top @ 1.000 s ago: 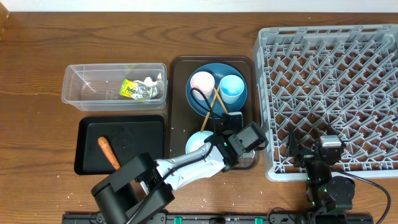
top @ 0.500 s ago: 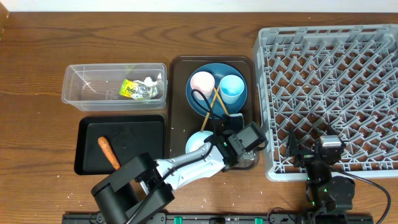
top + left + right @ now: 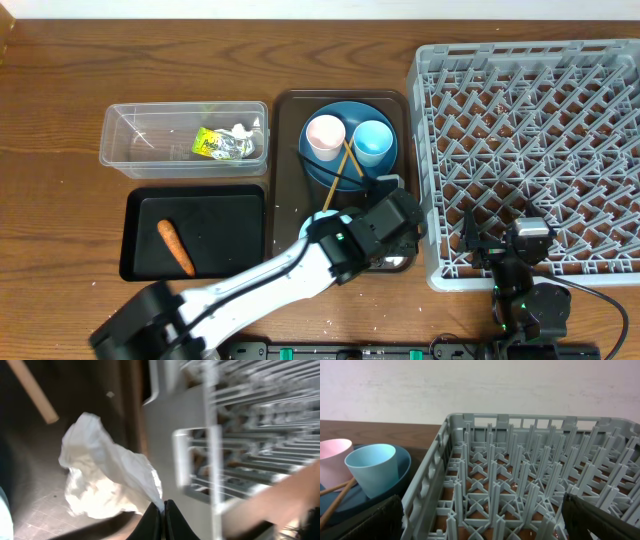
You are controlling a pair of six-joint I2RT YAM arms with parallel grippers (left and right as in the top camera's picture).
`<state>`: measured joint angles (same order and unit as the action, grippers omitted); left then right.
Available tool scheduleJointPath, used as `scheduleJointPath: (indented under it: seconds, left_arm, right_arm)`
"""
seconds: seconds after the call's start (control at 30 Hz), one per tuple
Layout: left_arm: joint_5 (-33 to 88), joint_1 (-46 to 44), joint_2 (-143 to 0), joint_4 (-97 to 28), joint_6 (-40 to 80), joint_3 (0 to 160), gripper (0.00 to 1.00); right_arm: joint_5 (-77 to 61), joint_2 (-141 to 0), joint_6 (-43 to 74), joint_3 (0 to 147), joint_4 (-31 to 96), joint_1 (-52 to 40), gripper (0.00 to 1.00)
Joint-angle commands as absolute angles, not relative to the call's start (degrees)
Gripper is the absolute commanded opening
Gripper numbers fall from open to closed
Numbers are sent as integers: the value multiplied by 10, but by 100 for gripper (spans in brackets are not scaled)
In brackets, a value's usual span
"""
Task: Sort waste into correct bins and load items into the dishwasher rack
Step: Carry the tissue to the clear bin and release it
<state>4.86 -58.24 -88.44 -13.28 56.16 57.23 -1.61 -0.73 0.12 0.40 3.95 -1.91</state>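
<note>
Two bins left of the left gripper (image 3: 163,510) hold waste: a packet (image 3: 212,146) in the clear tub (image 3: 120,150), a carrot (image 3: 175,247) in the black tray (image 3: 215,215). That gripper is clamped on crumpled paper (image 3: 105,480), not yet binned; just beyond it, plate (image 3: 345,112), cups (image 3: 325,135) and chopsticks (image 3: 345,165) await loading. Right of it the rack (image 3: 540,110) holds nothing, and the right gripper (image 3: 480,515) has its jaws apart.

The crumpled white paper (image 3: 107,480) was pinched by one corner in the left gripper (image 3: 163,510), just beside the grey rack (image 3: 530,140). The orange carrot (image 3: 175,247) lay in the black tray (image 3: 225,230), and the yellow-green packet (image 3: 212,146) in the clear tub (image 3: 130,150). The pink cup (image 3: 325,135) and the light-blue cup (image 3: 372,142) stood upright on the dark-blue plate (image 3: 318,168), with the chopsticks (image 3: 345,165) between them.
</note>
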Motion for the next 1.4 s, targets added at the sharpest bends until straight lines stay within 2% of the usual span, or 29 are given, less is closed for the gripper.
scheduleJointPath:
  seconds: [0.0, 0.23, 0.4, 0.8, 1.03, 1.37]
  left_arm:
    - [54, -583, -842, -136, 562, 574, 6]
    - [53, -559, -762, -131, 560, 574, 6]
    - [27, -498, -723, -133, 489, 573, 6]
    - [19, -248, -715, -134, 439, 573, 6]
    - [19, -96, -715, -135, 370, 573, 7]
    - [-44, 18, -785, -131, 353, 573, 7]
  right_arm:
    - [-15, -7, -7, 3, 41, -15, 99]
    - [-15, -7, -7, 3, 41, -15, 99]
    - [-15, -7, -7, 3, 41, -15, 99]
    - [-15, -7, -7, 3, 41, -15, 99]
    - [-15, -7, -7, 3, 41, -15, 99]
    - [-15, -7, -7, 3, 41, -15, 99]
